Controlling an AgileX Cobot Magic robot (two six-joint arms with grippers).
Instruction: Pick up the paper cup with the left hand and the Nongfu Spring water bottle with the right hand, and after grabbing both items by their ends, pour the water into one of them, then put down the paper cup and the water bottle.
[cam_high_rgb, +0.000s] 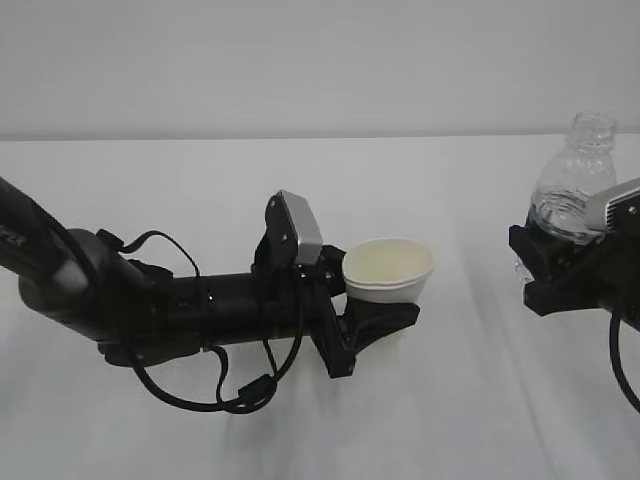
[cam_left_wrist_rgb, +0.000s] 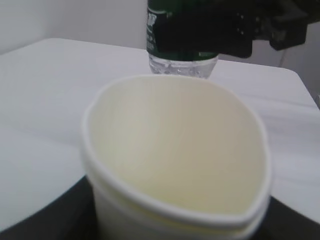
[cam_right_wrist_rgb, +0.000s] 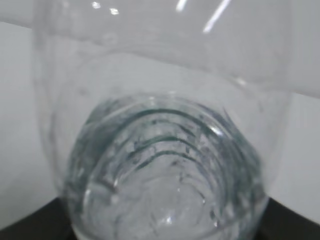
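Observation:
My left gripper (cam_high_rgb: 392, 308) is shut on the lower part of the white paper cup (cam_high_rgb: 389, 268), which it holds upright at the middle of the table. In the left wrist view the paper cup (cam_left_wrist_rgb: 177, 160) fills the frame; its cream inside looks dry. At the right edge my right gripper (cam_high_rgb: 556, 266) is shut on the lower body of the Nongfu Spring water bottle (cam_high_rgb: 574, 178), upright with an open neck. The bottle (cam_left_wrist_rgb: 181, 64) shows its green label beyond the cup. The right wrist view looks through the clear ribbed bottle (cam_right_wrist_rgb: 165, 160), with water (cam_right_wrist_rgb: 165, 200) at its bottom.
The white table (cam_high_rgb: 200, 180) runs back to a pale wall. The left arm (cam_high_rgb: 110, 300) and its looping black cable (cam_high_rgb: 230, 395) lie low across the left half. The table's far edge runs on behind the bottle.

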